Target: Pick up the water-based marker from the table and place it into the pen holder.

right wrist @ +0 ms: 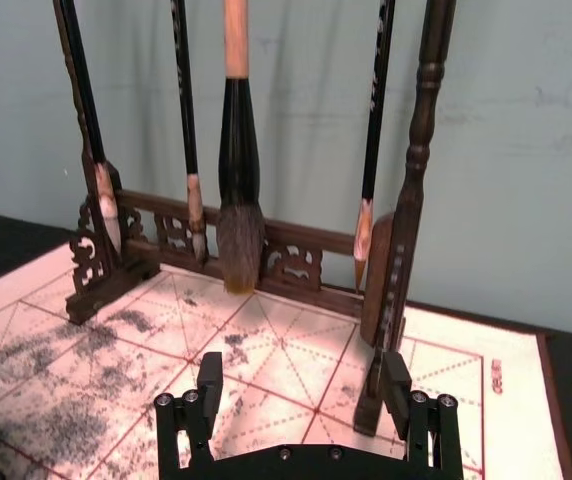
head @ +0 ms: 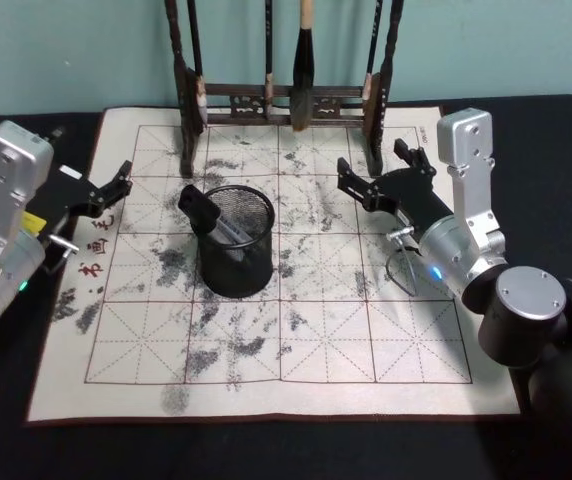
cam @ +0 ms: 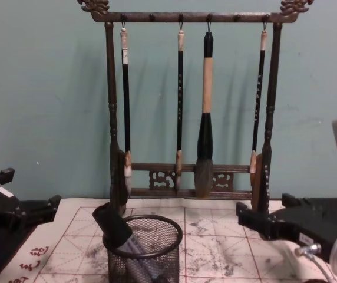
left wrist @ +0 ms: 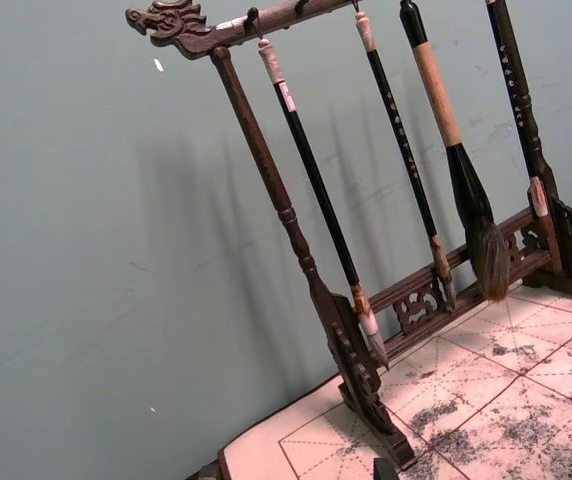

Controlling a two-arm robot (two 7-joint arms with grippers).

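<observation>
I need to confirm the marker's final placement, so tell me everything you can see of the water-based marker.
The water-based marker stands inside the black wire-mesh pen holder, which sits on the calligraphy mat. It has a black cap end and a greyish barrel seen through the mesh. It leans toward the robot's left, its cap poking above the rim and resting against it. In the chest view its black top also tilts out over the rim. Neither gripper touches it.

The short black wire-mesh pen holder (head: 237,241) stands mid-mat on the white red-gridded calligraphy mat (head: 366,340) covering the dark flat table (head: 556,130). A dark capped marker (head: 202,213) leans inside it, toward the left. Behind stands the tall dark wooden brush rack (cam: 189,106), brushes hanging.
</observation>
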